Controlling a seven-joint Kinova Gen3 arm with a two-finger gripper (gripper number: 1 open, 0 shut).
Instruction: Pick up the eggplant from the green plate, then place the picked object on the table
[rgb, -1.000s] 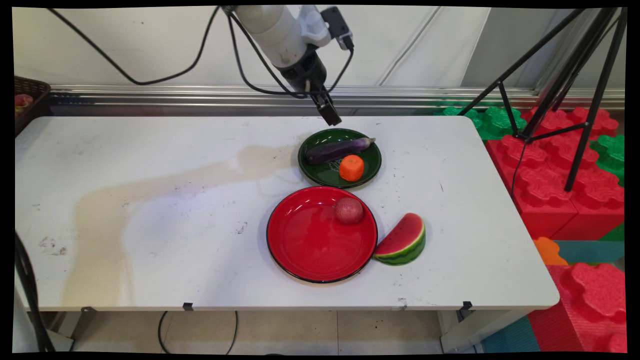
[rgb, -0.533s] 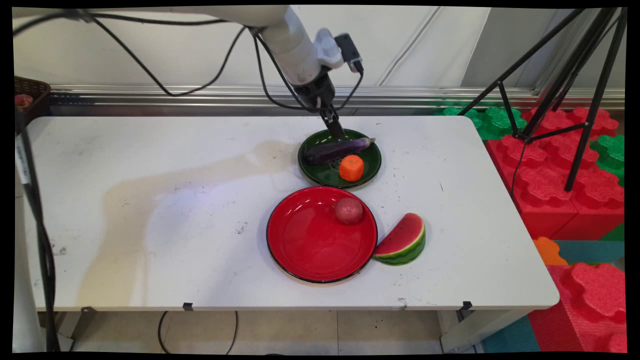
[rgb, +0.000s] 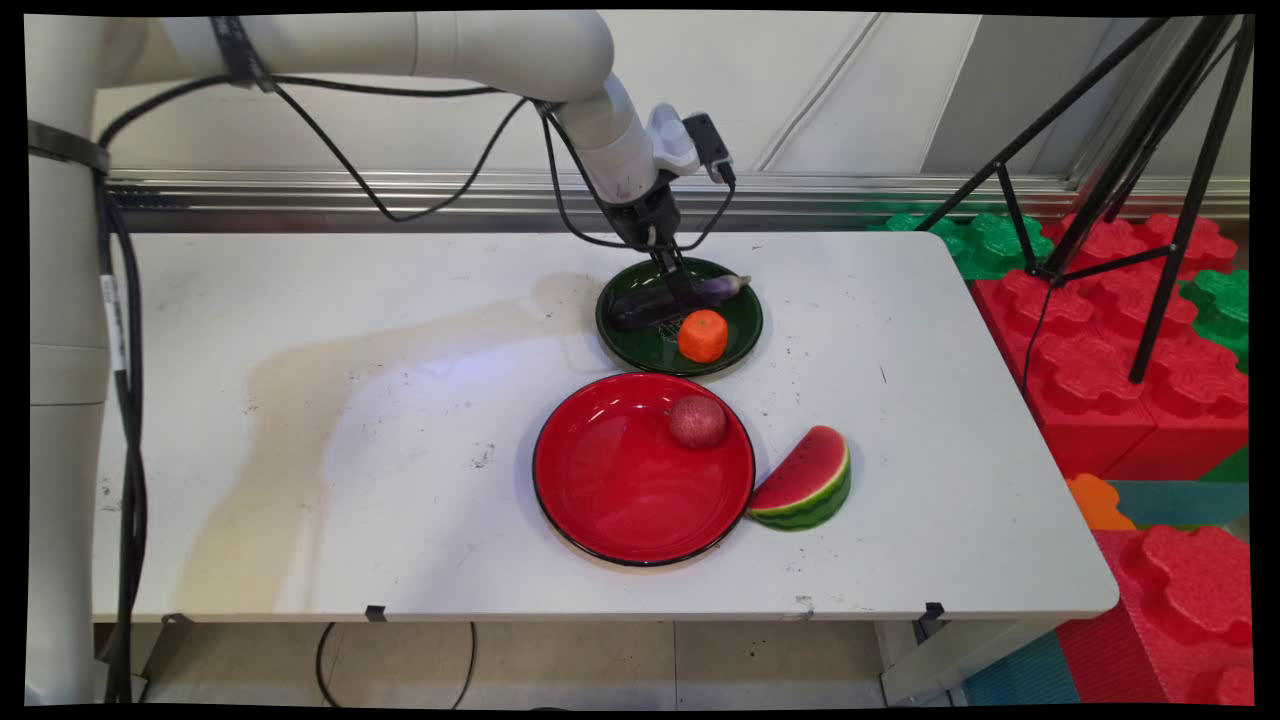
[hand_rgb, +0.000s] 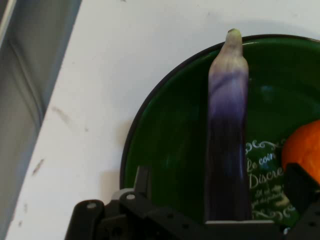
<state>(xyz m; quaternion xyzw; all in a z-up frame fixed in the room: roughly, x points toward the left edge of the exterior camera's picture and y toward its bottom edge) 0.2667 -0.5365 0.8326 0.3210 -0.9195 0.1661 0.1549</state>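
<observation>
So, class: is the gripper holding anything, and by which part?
Nothing is held: the gripper is open, its fingers either side of the eggplant on the green plate, gaps showing.

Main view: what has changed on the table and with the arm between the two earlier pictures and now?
The gripper has come down from above the far rim of the green plate to the eggplant; its fingers now stand on either side of it, open. Eggplant, orange, red plate, apple and watermelon slice have not moved.
</observation>
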